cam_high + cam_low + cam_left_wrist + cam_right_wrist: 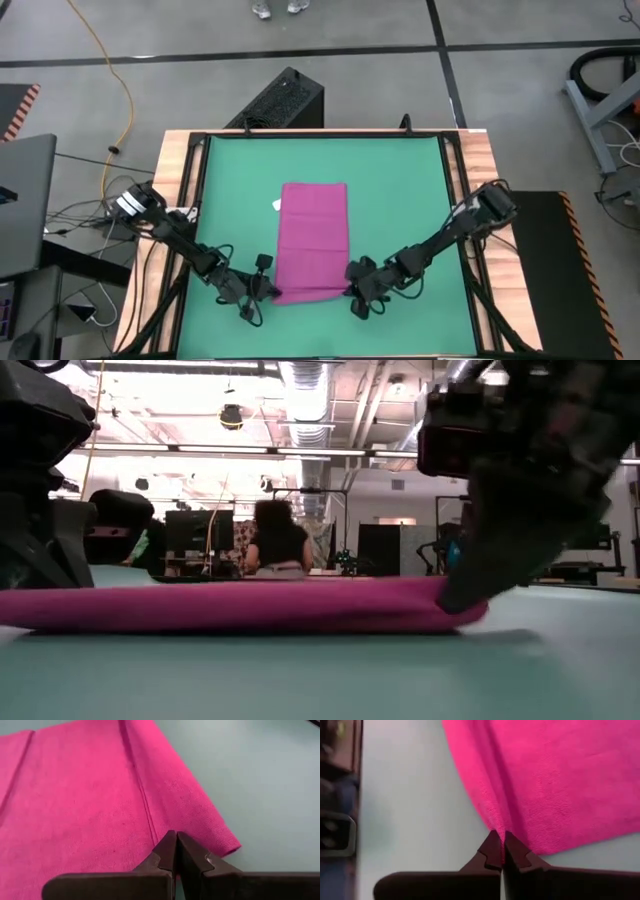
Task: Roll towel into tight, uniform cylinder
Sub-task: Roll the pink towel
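Towel: the magenta towel [314, 240] lies flat as a long rectangle on the green mat [400, 190] covering the table; small white tag [277, 205] at its left edge.
Left gripper [268, 290]: fingers clenched on the towel's near left corner.
Right gripper [352, 288]: fingers pinched on the near right corner.
High view only: whole outline, wooden table rim [170, 190].
Low view only: thick rounded near edge [250, 610]; a person [277, 542] beyond.
Wrist views only: coarse woven texture [100, 795], crosswise fold crease [495, 785] up close.
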Available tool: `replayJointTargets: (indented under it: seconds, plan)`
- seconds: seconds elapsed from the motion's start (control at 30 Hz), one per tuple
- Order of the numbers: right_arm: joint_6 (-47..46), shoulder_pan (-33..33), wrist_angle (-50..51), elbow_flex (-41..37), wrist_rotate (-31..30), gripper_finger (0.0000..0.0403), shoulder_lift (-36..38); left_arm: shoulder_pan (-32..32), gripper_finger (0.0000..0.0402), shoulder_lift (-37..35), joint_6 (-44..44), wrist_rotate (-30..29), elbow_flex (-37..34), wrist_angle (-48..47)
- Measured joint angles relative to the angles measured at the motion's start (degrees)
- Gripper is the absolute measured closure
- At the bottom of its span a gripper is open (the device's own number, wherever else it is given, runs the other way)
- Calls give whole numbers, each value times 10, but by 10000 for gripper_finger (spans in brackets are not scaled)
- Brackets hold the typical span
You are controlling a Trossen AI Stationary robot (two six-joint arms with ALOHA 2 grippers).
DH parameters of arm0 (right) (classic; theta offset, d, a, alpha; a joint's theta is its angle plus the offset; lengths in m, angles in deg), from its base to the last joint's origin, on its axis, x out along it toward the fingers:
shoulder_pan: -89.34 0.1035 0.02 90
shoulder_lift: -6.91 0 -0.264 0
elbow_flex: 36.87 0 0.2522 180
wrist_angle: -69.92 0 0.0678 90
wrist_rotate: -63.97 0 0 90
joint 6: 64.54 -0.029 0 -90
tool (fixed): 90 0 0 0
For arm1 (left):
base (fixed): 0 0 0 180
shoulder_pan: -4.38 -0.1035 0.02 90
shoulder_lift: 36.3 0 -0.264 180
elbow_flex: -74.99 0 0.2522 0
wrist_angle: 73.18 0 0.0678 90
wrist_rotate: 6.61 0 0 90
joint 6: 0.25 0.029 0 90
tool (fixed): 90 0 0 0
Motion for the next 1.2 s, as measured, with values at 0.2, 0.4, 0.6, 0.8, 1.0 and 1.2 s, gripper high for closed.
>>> replayJointTargets:
  seconds: [0.2,0.4,0.6,0.8,1.0,1.2]
  plan:
    - [-141,-29,18,1,27,393,18,-2,401,-11,15,3,0,2]
    - [-222,-50,15,1,35,391,16,-5,401,-11,12,28,0,2]
    - [-262,-68,26,2,49,391,22,-6,401,-20,-10,50,0,-3]
    - [-296,-76,61,1,53,390,16,-2,402,-88,-25,65,-1,-95]
    - [-317,-88,61,2,85,391,16,4,401,-195,-14,59,-1,-173]
    - [-334,-114,60,2,115,392,16,20,401,-215,54,30,8,-163]
